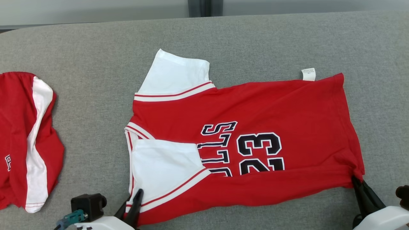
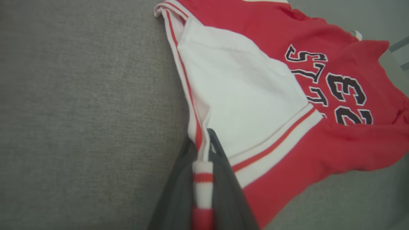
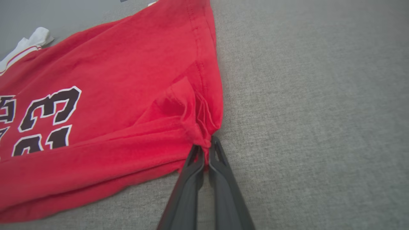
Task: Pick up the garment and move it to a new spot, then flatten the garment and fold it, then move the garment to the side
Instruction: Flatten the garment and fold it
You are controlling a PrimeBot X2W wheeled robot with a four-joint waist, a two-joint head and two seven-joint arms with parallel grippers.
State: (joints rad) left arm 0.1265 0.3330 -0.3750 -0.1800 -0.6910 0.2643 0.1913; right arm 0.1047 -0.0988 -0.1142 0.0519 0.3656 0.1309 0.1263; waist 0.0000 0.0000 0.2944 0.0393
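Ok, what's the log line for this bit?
jersey: on grey surface | left gripper: shut on striped trim | right gripper: shut on hem

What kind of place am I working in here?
Probably an indoor garment-folding station: a broad grey fabric-covered table, a red basketball jersey spread on it, a second red-and-white garment at left.
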